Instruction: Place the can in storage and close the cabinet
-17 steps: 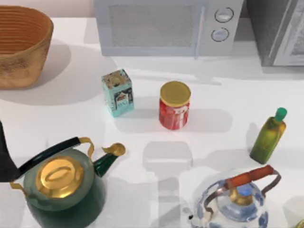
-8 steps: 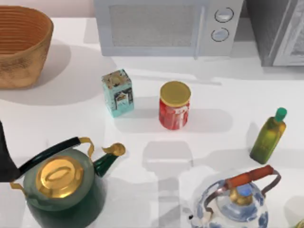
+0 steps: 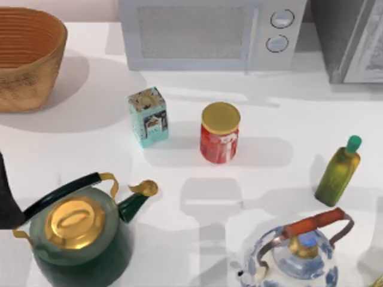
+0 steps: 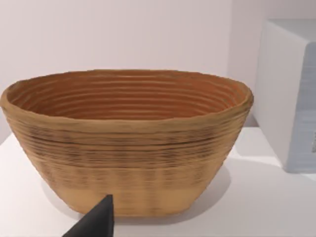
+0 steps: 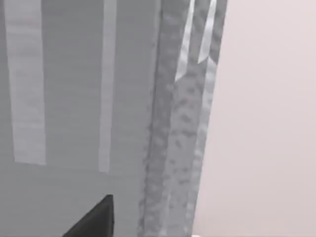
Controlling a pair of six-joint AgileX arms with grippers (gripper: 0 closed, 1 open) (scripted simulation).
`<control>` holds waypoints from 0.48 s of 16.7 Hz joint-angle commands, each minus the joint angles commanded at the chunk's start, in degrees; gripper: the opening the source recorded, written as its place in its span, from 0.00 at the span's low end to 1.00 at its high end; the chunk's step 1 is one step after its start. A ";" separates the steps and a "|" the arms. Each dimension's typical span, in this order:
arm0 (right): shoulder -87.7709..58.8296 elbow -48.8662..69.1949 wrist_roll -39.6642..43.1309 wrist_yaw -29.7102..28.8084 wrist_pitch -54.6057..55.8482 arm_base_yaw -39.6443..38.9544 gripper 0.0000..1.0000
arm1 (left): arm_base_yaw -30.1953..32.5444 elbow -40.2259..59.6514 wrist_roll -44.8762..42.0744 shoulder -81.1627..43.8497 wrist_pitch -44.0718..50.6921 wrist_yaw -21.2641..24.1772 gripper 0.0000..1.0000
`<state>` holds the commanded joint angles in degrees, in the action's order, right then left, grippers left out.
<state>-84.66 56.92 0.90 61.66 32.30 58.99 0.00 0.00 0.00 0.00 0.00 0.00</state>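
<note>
Red-bodied can (image 3: 219,141) with a gold lid is standing upright near the middle of the white table (image 3: 281,125) in the top view; its label is carrying pale markings too small to read. Teal tin (image 3: 148,116) is sitting just beside it on the left, printing likewise unreadable. White microwave (image 3: 209,33) is lining the far edge, and the cabinet (image 3: 347,39), dark-grey and speckled with a pale framed door, is occupying the far right corner. Woven basket (image 3: 27,57) is filling the far left corner. Green kettle (image 3: 81,236) and blue-patterned kettle (image 3: 296,254) are crowding the near edge; an olive-oil bottle (image 3: 339,171) is standing at the right. Open table is lying between can and cabinet. A dark part of the left arm (image 3: 7,200) is showing at the left edge.

Left wrist view: the basket (image 4: 128,143) is sitting ahead, with one dark fingertip (image 4: 96,219) of the left gripper showing; finger spread cannot be told.

Right wrist view: the cabinet's speckled edge (image 5: 180,148) and pale door panel (image 5: 74,98) are looming close, one dark fingertip (image 5: 96,219) of the right gripper showing; spread cannot be told.
</note>
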 joint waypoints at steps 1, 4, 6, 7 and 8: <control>0.66 4.45 0.01 0.12 -5.30 0.05 1.00 | 0.00 0.00 0.00 0.00 0.00 0.00 1.00; 2.70 17.31 -0.31 0.12 -21.74 0.13 1.00 | 0.00 0.00 0.00 0.00 0.00 0.00 1.00; 4.04 24.94 -0.72 -0.20 -32.11 0.18 1.00 | 0.00 0.00 0.00 0.00 0.00 0.00 1.00; 4.71 28.40 -0.94 -0.45 -36.82 0.21 1.00 | 0.00 0.00 0.00 0.00 0.00 0.00 1.00; 5.35 31.61 -1.18 -0.76 -41.09 0.25 1.00 | 0.00 0.00 0.00 0.00 0.00 0.00 1.00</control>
<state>-79.31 88.53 -0.28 60.90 -8.79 59.24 0.00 0.00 0.00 0.00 0.00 0.00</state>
